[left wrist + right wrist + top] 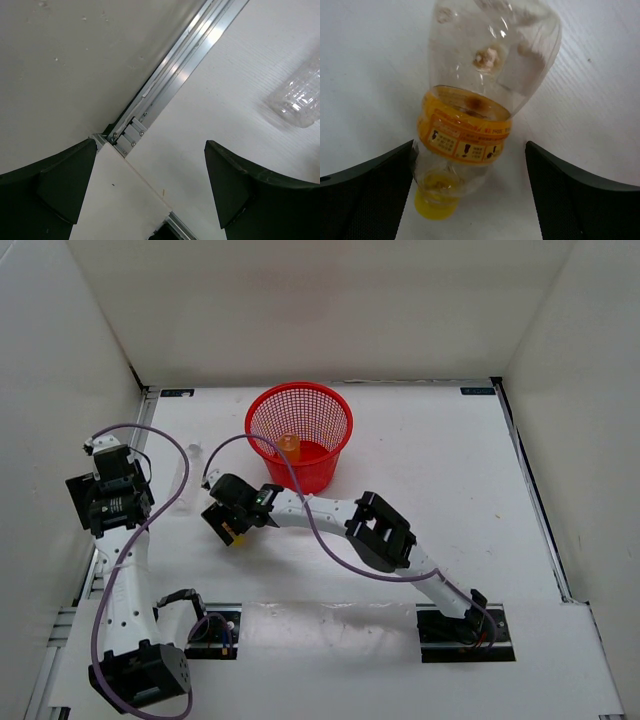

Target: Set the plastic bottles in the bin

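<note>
**Right gripper** (470,167): the jaws are set apart astride the yellow-labelled bottle (465,132), which is lying on the table (450,490) and is not yet clamped.

**Left gripper** (150,187): it is spread wide and empty.

**Risk noted:** the jaws are placed near the tapered neck, so the round body may be squeezed out or rolled aside on closing.

**Views:** this placement is shown most closely by the right wrist view. The bin (300,387) and the clear bottle (184,478), which is lying outside it, are shown together only overhead.

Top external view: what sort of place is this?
Likely a lab robot test cell: plain white walls box in a white table edged with aluminium rail, left arm and right arm bolted at its near edge.
</note>
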You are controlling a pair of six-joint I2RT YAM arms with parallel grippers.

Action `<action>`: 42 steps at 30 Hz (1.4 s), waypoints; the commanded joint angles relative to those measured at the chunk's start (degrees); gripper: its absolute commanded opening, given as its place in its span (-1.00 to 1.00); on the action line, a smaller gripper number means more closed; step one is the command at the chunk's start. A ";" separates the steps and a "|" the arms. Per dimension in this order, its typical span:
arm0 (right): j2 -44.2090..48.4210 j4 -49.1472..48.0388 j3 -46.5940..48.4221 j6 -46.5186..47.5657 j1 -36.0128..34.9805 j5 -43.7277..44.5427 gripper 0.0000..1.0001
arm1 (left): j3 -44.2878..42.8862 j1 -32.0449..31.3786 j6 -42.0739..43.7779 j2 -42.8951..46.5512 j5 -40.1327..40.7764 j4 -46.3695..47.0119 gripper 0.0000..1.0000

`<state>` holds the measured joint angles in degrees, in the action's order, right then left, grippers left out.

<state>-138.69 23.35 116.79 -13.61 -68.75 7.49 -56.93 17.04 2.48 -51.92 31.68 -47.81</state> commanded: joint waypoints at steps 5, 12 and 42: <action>-1.14 -2.08 0.45 -1.96 0.11 -4.93 0.04 | 0.24 0.28 -1.07 0.77 -2.15 -0.44 1.00; 5.79 -2.61 3.96 0.68 0.11 -6.44 -0.89 | -0.29 0.28 -1.07 0.77 -2.15 -0.44 1.00; 32.78 6.09 -7.46 -2.65 19.18 9.38 0.83 | -8.46 -0.42 12.10 -12.67 -21.66 -3.69 1.00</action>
<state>-107.85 29.91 108.60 -16.91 -49.52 14.33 -61.65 17.34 11.86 -62.00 14.39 -51.31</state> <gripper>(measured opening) 0.880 0.998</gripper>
